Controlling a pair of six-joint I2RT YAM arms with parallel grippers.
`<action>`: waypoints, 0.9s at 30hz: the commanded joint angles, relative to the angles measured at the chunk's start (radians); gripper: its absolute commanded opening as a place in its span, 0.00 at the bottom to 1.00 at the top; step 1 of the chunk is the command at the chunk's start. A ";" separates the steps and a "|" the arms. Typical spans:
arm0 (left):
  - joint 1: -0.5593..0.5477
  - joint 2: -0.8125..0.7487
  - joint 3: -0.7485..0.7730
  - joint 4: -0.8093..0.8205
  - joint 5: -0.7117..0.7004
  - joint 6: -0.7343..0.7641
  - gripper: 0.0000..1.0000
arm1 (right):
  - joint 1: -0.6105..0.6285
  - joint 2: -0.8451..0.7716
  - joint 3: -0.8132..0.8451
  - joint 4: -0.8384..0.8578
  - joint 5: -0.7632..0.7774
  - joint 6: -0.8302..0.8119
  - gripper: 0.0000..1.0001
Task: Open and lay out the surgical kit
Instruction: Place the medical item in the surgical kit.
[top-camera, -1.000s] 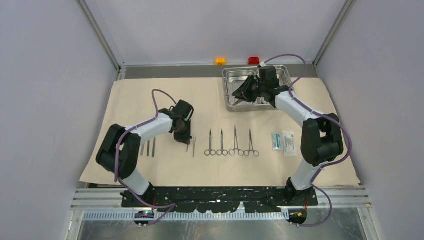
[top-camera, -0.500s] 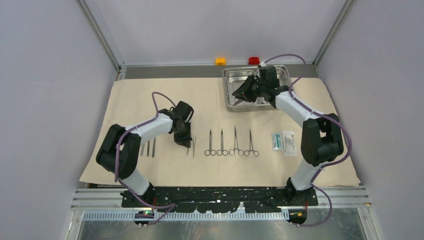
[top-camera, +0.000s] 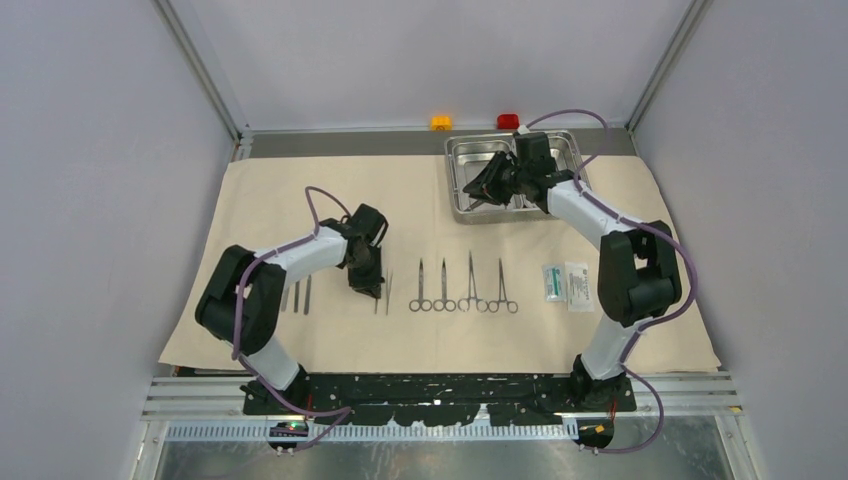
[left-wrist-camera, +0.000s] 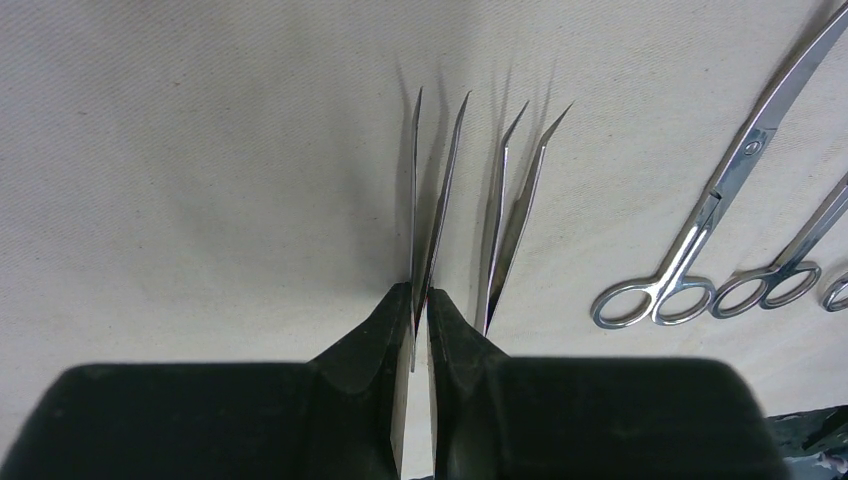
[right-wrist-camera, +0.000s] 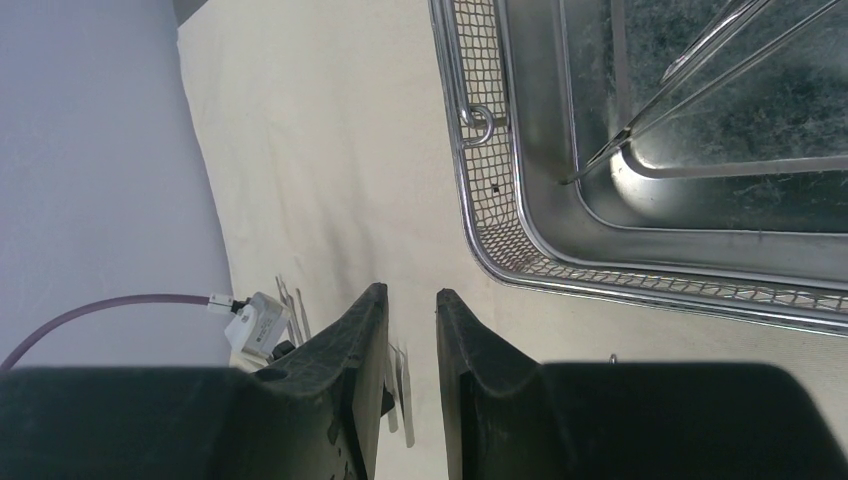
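Left wrist view: left gripper pinched tight on tweezers, long way running near-to-far, tips pointing to tray side; second tweezers just beside, same way. Top view: both on beige cloth, nearer than steel tray; two scissors and two clamps in row, rings near. Right gripper hangs over tray's left part, fingers a little apart, holding nothing. Thin tools inside tray. Pale grey walls around

- beige cloth — spread flat over the table;
- steel tray on its far edge, slim tools inside;
- two scissors and two clamps in a row, rings nearest;
- tweezers — two pairs just left of the scissors, one pinched by the left gripper;
- straight handles further left;
- two packets at the right
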 joint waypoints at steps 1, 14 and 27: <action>0.003 0.007 -0.006 -0.013 0.010 -0.024 0.13 | -0.002 0.000 0.049 0.018 0.000 -0.009 0.30; 0.005 -0.011 0.010 -0.022 -0.010 -0.016 0.36 | -0.002 0.015 0.098 -0.001 -0.011 -0.059 0.34; 0.014 -0.070 0.182 -0.104 -0.034 0.115 0.52 | -0.007 0.154 0.367 -0.215 0.129 -0.370 0.45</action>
